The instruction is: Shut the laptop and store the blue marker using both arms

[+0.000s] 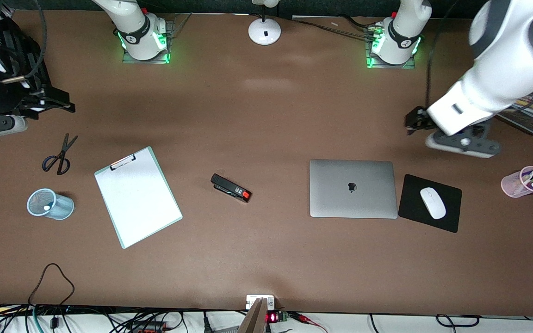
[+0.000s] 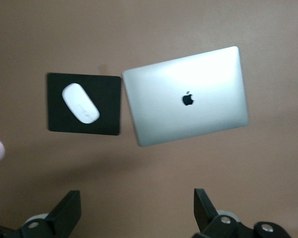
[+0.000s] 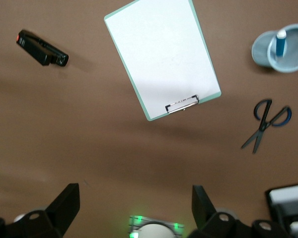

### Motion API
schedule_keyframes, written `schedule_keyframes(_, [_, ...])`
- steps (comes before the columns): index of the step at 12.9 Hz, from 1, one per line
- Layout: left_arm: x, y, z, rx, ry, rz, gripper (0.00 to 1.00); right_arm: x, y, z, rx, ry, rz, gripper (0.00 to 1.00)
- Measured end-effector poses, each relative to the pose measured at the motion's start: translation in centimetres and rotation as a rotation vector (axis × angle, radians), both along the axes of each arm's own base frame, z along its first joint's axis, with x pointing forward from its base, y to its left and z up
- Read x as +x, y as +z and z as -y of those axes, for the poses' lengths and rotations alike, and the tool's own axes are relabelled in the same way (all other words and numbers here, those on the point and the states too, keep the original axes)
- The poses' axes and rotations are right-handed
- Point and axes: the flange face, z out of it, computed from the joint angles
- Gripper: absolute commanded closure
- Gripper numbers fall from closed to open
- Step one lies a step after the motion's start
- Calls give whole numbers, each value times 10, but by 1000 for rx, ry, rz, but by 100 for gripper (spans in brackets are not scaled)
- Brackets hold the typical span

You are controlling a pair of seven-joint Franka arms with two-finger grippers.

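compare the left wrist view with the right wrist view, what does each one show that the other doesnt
Only the left wrist view shows the closed laptop, the white mouse on its black mouse pad and the open left gripper. Only the right wrist view shows the clipboard, the black stapler, the scissors, the blue marker standing in the mesh cup and the open right gripper. Both share the brown table.

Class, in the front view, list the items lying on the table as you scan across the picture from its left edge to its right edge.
scissors → blue mesh cup → clipboard → stapler → laptop → mouse pad → pink marker cup
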Motion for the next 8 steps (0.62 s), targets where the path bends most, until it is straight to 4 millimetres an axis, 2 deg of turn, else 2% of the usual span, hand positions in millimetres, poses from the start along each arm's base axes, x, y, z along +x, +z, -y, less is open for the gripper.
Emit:
schedule_keyframes(2, [-8,20,-37,6,26,9,0,-7,7,-8,-29,-97,1,0])
schedule_keyframes(4, [-16,35,-64,8,70,15,0,-15,10,-8,-59,-126,5,0])
schedule_keyframes(8, [-20,39,-75,-6,129,19,0,-28,4,-12,-76,-140,17,0])
